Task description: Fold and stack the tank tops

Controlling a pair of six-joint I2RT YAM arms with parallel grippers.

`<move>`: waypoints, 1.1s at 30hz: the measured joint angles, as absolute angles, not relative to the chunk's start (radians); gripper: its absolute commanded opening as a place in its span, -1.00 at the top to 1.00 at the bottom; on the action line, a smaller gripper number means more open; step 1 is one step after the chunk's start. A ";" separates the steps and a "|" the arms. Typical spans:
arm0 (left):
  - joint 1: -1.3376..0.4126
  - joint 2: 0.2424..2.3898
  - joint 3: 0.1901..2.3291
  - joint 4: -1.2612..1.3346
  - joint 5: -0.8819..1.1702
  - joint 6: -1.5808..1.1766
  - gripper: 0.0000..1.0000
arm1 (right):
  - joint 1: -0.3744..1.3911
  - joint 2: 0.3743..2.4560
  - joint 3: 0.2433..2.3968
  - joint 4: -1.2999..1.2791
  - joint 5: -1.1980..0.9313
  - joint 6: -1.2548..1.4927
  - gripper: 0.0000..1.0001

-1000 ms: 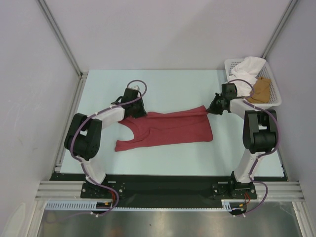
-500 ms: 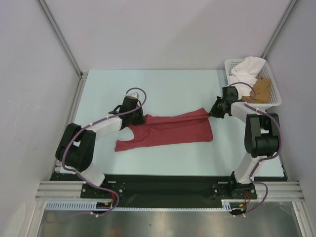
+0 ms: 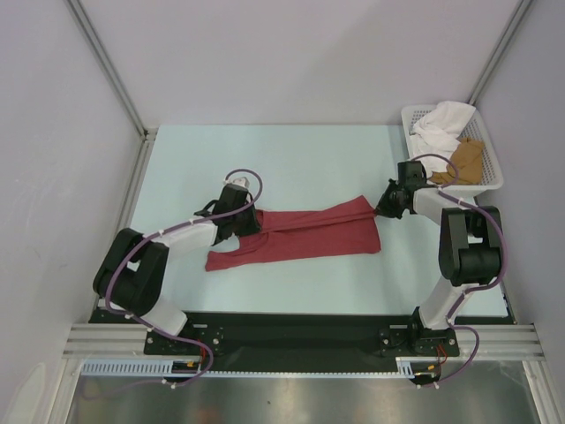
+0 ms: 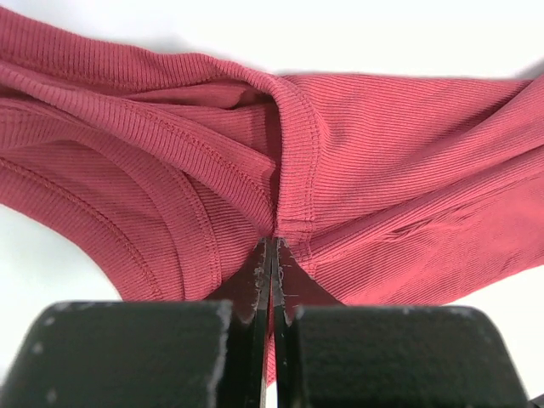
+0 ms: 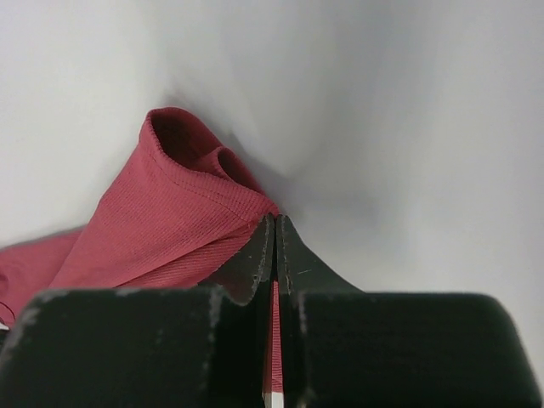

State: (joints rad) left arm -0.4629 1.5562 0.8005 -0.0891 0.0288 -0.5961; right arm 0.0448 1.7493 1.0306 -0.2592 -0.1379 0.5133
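Observation:
A dark red tank top (image 3: 309, 234) lies stretched across the table's middle, its straps to the left and its hem to the right. My left gripper (image 3: 251, 219) is shut on the strap end of the red tank top (image 4: 357, 153), with ribbed cloth pinched between its jaws. My right gripper (image 3: 381, 205) is shut on the far hem corner of the red top (image 5: 170, 221), and red cloth shows between its jaws. A tan-brown tank top (image 3: 466, 161) lies bunched in the white basket (image 3: 491, 184) at the far right.
A white cloth (image 3: 441, 124) lies in the basket beside the brown top. Metal frame rails (image 3: 132, 194) border the pale table (image 3: 300, 159) left and right, and a black base plate (image 3: 291, 331) runs along the near edge.
My left gripper has moved toward the near side with the strap end, folding the far edge over the top, so the cloth now lies narrower. My right gripper has also moved a little toward the near side.

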 measured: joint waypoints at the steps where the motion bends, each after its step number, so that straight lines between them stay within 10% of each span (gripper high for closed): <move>1: -0.466 1.554 0.797 -0.087 0.025 -0.600 0.99 | 0.045 1.749 1.028 -0.258 -0.135 0.516 0.95; 33: -0.527 1.452 0.649 -0.059 -0.118 -0.688 0.40 | 0.028 1.691 0.983 -0.236 -0.065 0.540 0.11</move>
